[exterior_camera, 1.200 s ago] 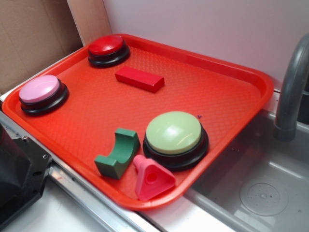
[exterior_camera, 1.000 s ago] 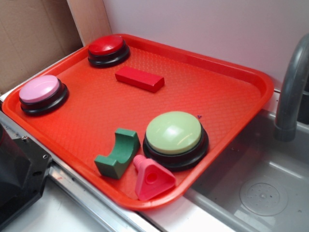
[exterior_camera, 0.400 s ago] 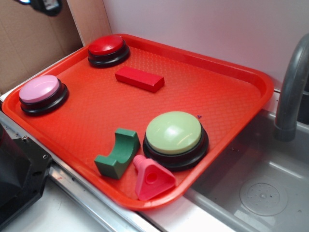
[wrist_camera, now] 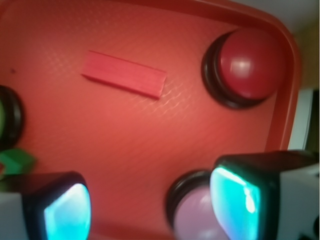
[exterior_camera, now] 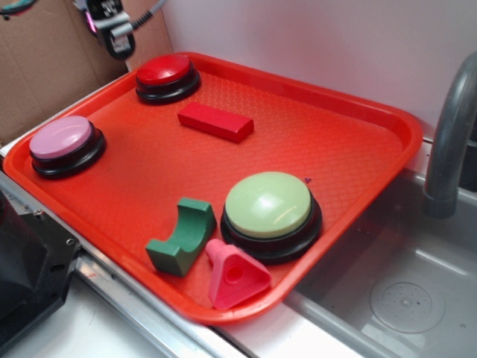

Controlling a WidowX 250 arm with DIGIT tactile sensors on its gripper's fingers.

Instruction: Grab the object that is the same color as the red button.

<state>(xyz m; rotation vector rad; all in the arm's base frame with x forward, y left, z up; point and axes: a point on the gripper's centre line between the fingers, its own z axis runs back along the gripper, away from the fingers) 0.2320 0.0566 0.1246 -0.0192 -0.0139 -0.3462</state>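
Exterior view, left to right: one red plastic tray (exterior_camera: 387,123) with a fine dimpled texture carries three domed buttons, each on a black round base, plus three loose pieces. The pink-domed button (exterior_camera: 63,142) sits at the tray's left edge; the red button (exterior_camera: 165,73), glossy and small, sits in the far left corner. Just right of it and nearer the camera, apart from it, lies the object (exterior_camera: 215,121): one flat, elongated red block, plain and solid with crisp edges, lying flat on the tray floor, touching nothing else. Further toward the front are one dark green arch-shaped block (exterior_camera: 181,236), one pink triangular piece (exterior_camera: 235,276) with a hole, and the larger pale green-domed button (exterior_camera: 270,212). Right of the tray, a grey faucet neck (exterior_camera: 449,142) rises over a metal sink (exterior_camera: 402,298).

The hand (exterior_camera: 113,33) hangs at the top left, above the tray's far left rim. In the wrist view its two fingers (wrist_camera: 240,197) with glowing teal pads stand spread wide with nothing between them, the block (wrist_camera: 124,74) well ahead.
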